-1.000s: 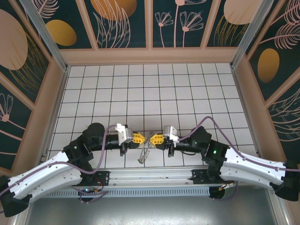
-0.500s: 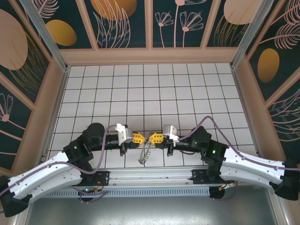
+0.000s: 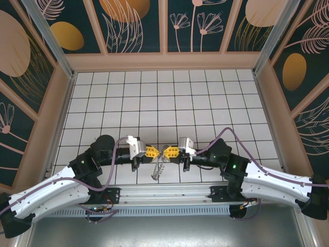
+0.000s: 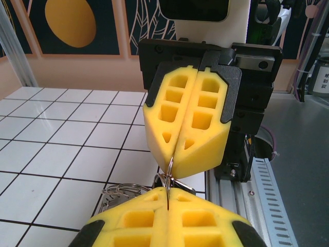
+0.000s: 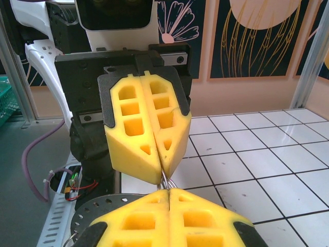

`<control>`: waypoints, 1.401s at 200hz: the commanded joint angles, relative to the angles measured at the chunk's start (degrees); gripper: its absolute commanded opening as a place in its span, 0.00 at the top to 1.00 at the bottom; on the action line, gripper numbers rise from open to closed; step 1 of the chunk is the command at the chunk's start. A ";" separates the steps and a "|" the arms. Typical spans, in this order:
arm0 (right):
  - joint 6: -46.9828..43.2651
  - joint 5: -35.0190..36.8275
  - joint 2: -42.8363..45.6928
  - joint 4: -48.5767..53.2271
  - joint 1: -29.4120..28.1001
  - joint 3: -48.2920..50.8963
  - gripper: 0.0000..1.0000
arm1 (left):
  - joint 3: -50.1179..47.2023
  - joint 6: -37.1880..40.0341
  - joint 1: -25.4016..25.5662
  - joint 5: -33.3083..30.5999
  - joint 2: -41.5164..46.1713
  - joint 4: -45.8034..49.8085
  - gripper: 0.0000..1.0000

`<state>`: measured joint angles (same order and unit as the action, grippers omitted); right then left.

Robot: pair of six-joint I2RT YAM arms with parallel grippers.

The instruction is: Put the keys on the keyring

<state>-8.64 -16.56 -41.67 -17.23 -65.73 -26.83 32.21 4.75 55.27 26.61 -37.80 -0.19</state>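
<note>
No visible change in last second: left gripper point(image 3: 152, 151) and right gripper point(image 3: 171, 151) stay tip to tip, both clamped on keyring point(image 3: 158, 165) wire, above middle of table point(image 3: 154, 92) near edge. Keys too small to locate. Judgement: threading paused, not finished

There are two arms, the left arm point(image 3: 56, 188) and the right arm point(image 3: 270, 179). Each carries one gripper, two in all: the left gripper point(image 3: 153, 151) and the right gripper point(image 3: 169, 151). Each gripper has two yellow fingers point(image 4: 180, 118), four altogether. There is one keyring point(image 3: 159, 165); its small loops are too fine to count. There are two purple cables point(image 3: 232, 131), one per arm
</note>
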 commanded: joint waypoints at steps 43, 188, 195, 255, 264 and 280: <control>0.39 0.01 1.48 -1.77 -1.16 -0.26 1.00 | 0.36 0.49 0.14 1.07 0.63 -2.80 1.00; -0.26 2.99 1.35 -0.78 -1.41 -0.41 1.00 | 0.22 0.46 0.18 1.12 0.53 -2.80 1.00; -0.44 3.18 1.12 -0.78 -1.46 -0.55 1.00 | 0.16 0.44 0.19 1.20 0.44 -2.80 1.00; -0.92 2.73 0.19 -0.87 -1.47 -1.03 1.00 | 0.31 0.28 0.16 1.18 0.62 -2.62 1.00; -0.92 2.51 0.27 -0.90 -1.41 -0.99 1.00 | 0.27 0.34 0.17 1.11 0.58 -2.62 1.00; -0.86 2.56 0.50 -0.81 -1.41 -0.79 1.00 | 0.23 0.33 0.17 1.15 0.58 -2.71 1.00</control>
<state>-8.71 -14.17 -41.43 -16.91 -66.76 -26.83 32.21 4.75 55.31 26.79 -37.80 -0.19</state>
